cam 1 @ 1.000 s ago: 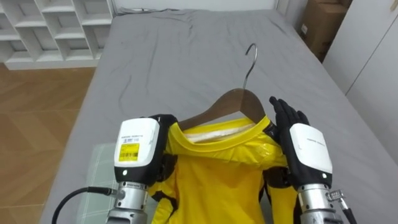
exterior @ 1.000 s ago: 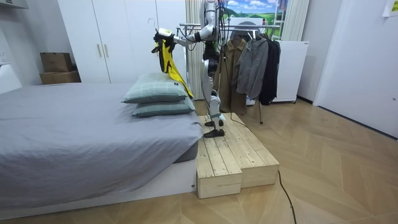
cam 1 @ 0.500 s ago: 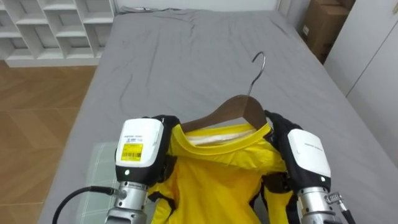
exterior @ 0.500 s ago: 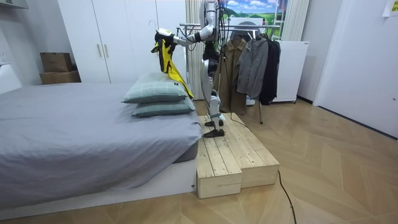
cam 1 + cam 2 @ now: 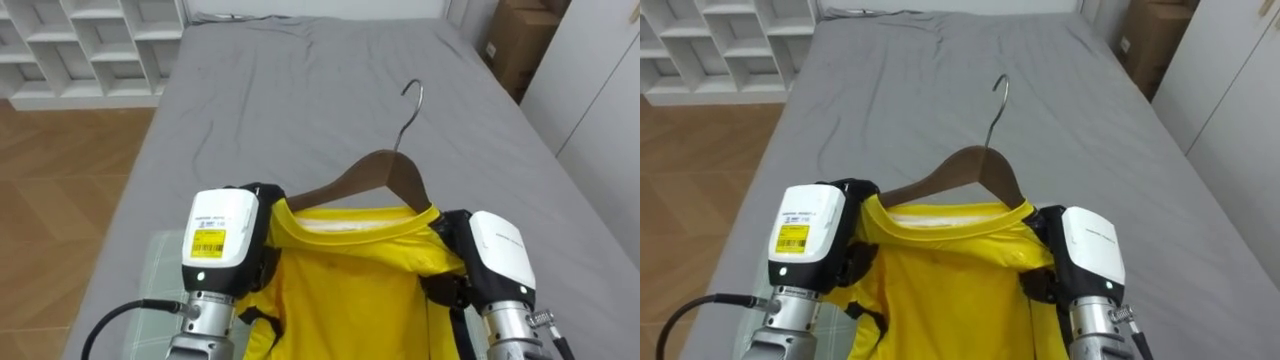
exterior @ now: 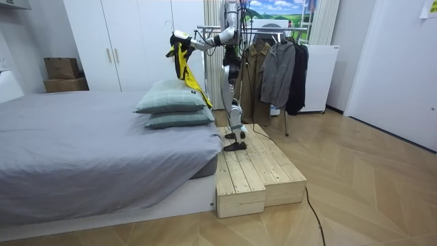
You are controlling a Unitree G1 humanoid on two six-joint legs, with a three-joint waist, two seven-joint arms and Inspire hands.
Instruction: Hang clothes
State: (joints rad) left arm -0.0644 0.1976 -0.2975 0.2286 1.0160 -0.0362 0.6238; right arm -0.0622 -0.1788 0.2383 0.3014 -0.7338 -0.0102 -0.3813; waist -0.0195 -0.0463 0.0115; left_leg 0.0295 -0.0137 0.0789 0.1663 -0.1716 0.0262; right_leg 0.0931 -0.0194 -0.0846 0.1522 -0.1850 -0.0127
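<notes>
A yellow shirt (image 5: pixel 345 290) hangs on a brown wooden hanger (image 5: pixel 385 170), whose metal hook (image 5: pixel 410 100) points up and away from me. I hold both out over the grey bed (image 5: pixel 300 80). My left hand (image 5: pixel 225 230) is curled round the shirt's left shoulder, at the hanger's end. On the other shoulder, my right hand (image 5: pixel 495 250) has its fingers curled over the yellow cloth. In the room view I stand on a wooden platform (image 6: pixel 249 174) at the foot of the bed, with the shirt (image 6: pixel 181 60) held high above the pillows (image 6: pixel 171 106).
A clothes rack (image 6: pixel 273 68) with dark jackets stands just behind me. A white shelf unit (image 5: pixel 80 45) lies beyond the bed's left side. A cardboard box (image 5: pixel 520 35) and white wardrobe doors (image 5: pixel 600 90) are on its right.
My right hand's fingers, straight beside the hanger a second ago, have curled down onto the shirt's right shoulder. The hanger has tipped slightly, its hook now further right.
</notes>
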